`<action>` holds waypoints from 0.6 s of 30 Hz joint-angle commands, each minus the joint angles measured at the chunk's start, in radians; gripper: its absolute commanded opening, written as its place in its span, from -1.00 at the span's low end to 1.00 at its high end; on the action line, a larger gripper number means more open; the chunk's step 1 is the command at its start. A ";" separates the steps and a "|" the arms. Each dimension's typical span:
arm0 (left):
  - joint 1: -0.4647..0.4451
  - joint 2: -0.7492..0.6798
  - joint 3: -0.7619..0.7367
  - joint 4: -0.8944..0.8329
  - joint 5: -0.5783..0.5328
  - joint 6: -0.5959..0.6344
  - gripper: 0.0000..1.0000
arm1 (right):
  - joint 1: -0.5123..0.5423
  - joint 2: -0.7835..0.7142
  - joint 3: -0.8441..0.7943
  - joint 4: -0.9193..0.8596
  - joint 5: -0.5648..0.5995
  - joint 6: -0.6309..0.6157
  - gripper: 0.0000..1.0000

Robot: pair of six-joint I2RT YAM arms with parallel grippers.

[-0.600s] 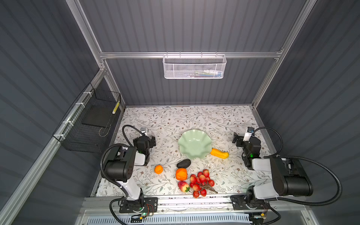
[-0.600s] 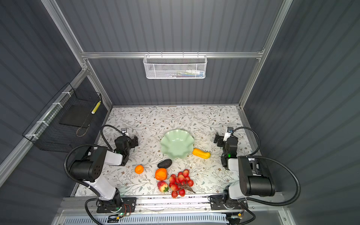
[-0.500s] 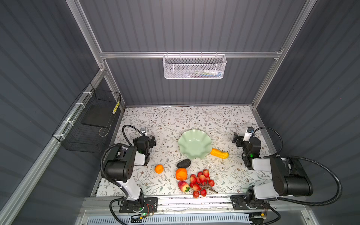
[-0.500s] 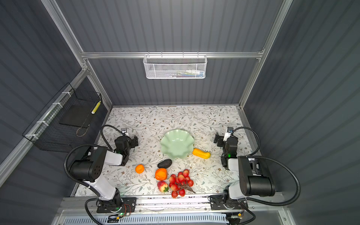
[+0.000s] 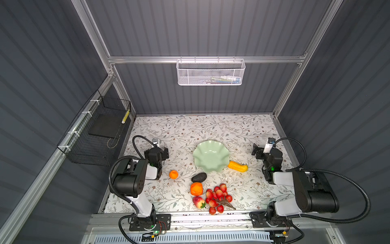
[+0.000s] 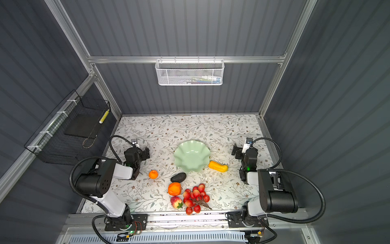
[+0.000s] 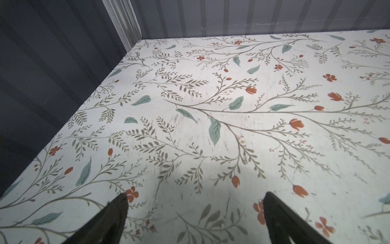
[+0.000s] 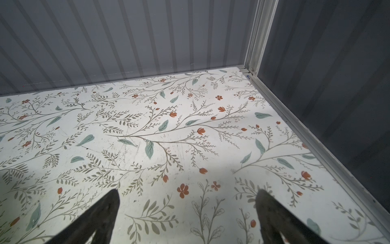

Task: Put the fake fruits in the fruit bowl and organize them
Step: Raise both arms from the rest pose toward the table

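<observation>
On the floral tabletop (image 7: 211,95), at its two side margins, both my claws sit low; left claw (image 7: 195,198) spread to full width, nothing betw. the jaws; right claw (image 8: 187,194) likewise wide and empty. Fruit bowl (image 5: 211,157) at centre, empty; no fruit placed yet. Yellow-orange elongated fruit (image 5: 237,166) lies against bowl's rim on my right side, appears touching; black oval (image 5: 199,177) just off the rim's front; small orange (image 5: 173,174) apart, nearest left claw; larger orange (image 5: 196,188), strawberry (image 5: 198,202) and red-berry bunch (image 5: 218,195) clustered nr front edge. Assessment: all prob. light hollow plastic, stiff, glossy, apt to roll or squirt from a pinch; take round ones across the widest part; elongated one across its short axis, mid-length; bunch by the twiggy stem or through the cluster, since berries may flop. Bowl looks glossy; may slide if nudged.
</observation>
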 commanded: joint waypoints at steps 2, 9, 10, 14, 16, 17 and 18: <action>0.006 0.004 0.014 0.016 -0.006 -0.010 0.99 | -0.002 -0.006 0.018 0.001 -0.009 0.006 0.98; 0.006 0.002 0.011 0.019 -0.005 -0.010 0.99 | -0.001 -0.026 0.018 -0.009 0.020 0.018 0.98; 0.006 0.002 0.012 0.021 -0.005 -0.010 1.00 | -0.001 -0.055 0.031 -0.060 0.042 0.027 0.98; 0.006 -0.003 0.009 0.030 -0.006 -0.006 1.00 | -0.001 -0.151 0.142 -0.359 0.120 0.070 0.98; 0.005 -0.043 0.030 -0.037 -0.007 -0.004 1.00 | -0.001 -0.197 0.230 -0.568 0.124 0.164 0.98; 0.006 -0.073 0.048 -0.099 -0.011 -0.005 1.00 | -0.001 -0.215 0.264 -0.645 0.143 0.278 0.98; 0.006 -0.108 0.084 -0.203 -0.022 -0.018 0.99 | -0.008 -0.241 0.302 -0.746 0.118 0.406 0.98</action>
